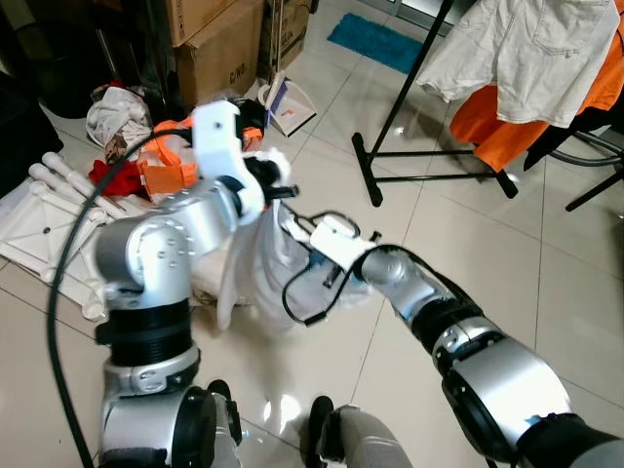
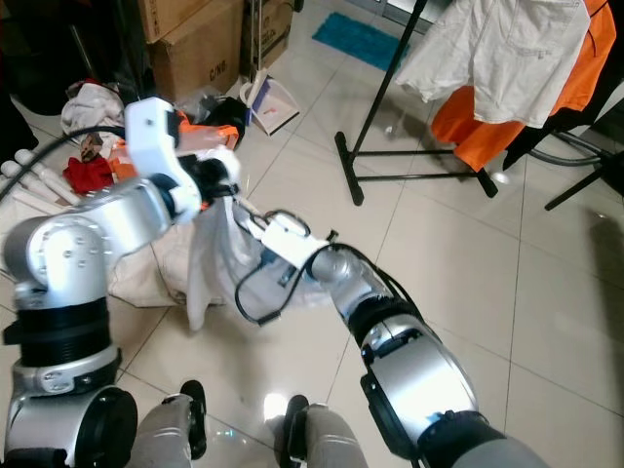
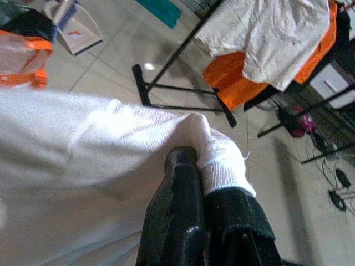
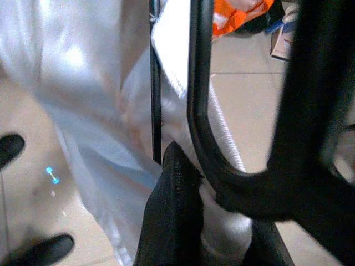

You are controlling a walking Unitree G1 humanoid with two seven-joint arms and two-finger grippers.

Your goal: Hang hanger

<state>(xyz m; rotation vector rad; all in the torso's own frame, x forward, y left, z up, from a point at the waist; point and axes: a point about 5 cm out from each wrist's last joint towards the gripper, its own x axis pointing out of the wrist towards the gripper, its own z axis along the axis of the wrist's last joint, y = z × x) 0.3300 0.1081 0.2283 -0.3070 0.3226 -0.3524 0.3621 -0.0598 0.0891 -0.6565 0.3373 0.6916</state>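
One white garment on one black hanger is held up over the floor between both arms. Left gripper fingers are clamped on the cloth edge, right gripper fingers pinched on fabric and the hanger. One rack sits well ahead, right side, so the right arm's probably nearer.

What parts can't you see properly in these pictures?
- Hanger: right wrist view shows only a blurred black curve and a thin bar.
- Clothes rack: its top is cut off by the upper edge of the eye views.
- Left gripper: shut on the white garment, which hides the fingertips.
- Right gripper: clamped on garment and hanger, blurred.
- Cardboard box: printing too small to read.
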